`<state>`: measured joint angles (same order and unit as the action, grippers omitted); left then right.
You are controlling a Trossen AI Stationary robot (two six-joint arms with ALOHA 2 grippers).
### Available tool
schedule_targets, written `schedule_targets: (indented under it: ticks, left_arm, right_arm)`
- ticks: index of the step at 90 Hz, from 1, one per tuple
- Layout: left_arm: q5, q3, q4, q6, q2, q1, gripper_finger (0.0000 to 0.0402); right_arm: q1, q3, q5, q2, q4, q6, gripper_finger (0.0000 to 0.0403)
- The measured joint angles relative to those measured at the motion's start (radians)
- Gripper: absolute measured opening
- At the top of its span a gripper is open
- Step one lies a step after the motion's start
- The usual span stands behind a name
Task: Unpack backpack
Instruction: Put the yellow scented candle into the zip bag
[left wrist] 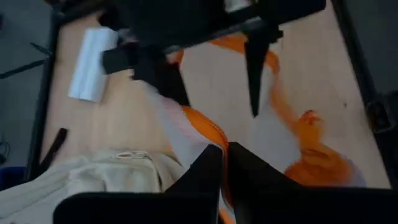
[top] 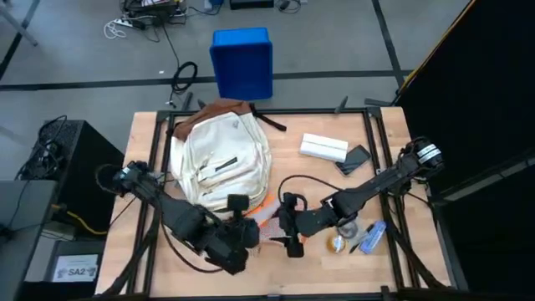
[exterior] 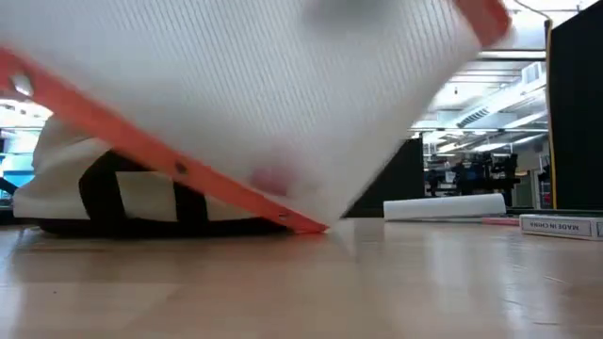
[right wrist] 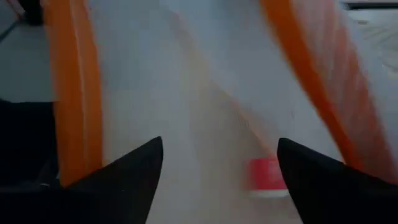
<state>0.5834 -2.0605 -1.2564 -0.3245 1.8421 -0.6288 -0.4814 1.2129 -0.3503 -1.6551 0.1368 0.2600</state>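
The left gripper (left wrist: 224, 163) sits pinched shut on the orange-edged pouch (left wrist: 205, 127), fingers closed together over its near edge, just near of the backpack (top: 219, 159). The right gripper (right wrist: 219, 163) faces the same pouch with its fingers spread wide, mesh filling the gap between them, gripping nothing as far as can be seen. Between the two arms the pouch hangs tilted, one corner touching the table (exterior: 396, 282) in the low view.

The risk here: the pouch is limp mesh held at a single edge, so it can sag or slide from the left fingers, and a small red item (right wrist: 267, 174) inside could shift or spill out. The two grippers are also close together, so a careless move could knock them against each other.

The backpack lies flat at the far left of the table, cream fabric, brown base pointing far, front pocket up, apparently slack.
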Motion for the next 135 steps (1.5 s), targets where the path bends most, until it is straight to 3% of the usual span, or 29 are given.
schedule_targets:
  ticks: [23, 33, 45, 65, 76, 83, 104, 135]
  left_arm:
    - [0.129, 0.004, -0.022, -0.019, -0.12, -0.022, 0.0]
    - [0.189, 0.092, -0.008, -0.051, -0.197, -0.045, 0.0]
    - [0.235, 0.351, 0.117, -0.121, -0.353, -0.061, 0.0]
    - [0.18, 0.895, 0.675, -0.066, -0.734, -0.068, 0.0]
    - [0.178, 1.108, 0.915, -0.001, -0.919, -0.052, 0.0]
    - [0.173, 1.197, 0.985, 0.018, -1.009, -0.035, 0.0]
    - [0.171, 1.298, 1.016, 0.03, -1.116, 0.017, 0.0]
    - [0.156, 1.299, 0.889, 0.036, -1.129, 0.128, 0.0]
  right_arm:
    - [-0.078, 0.0, -0.185, 0.128, -0.002, -0.06, 0.0256]
    - [-0.12, 0.0, -0.278, 0.164, -0.004, -0.098, 0.0241]
    - [-0.171, 0.0, -0.387, 0.176, -0.028, -0.155, 0.023]
    - [-0.199, 0.0, -0.464, 0.177, -0.044, -0.193, 0.0223]
    - [-0.195, 0.0, -0.477, 0.177, -0.044, -0.194, 0.0223]
    - [-0.185, 0.0, -0.483, 0.177, -0.045, -0.208, 0.0224]
    - [-0.158, -0.005, -0.416, 0.141, -0.041, -0.366, 0.0224]
    - [-0.094, -0.005, -0.469, 0.119, -0.024, -0.347, 0.0226]
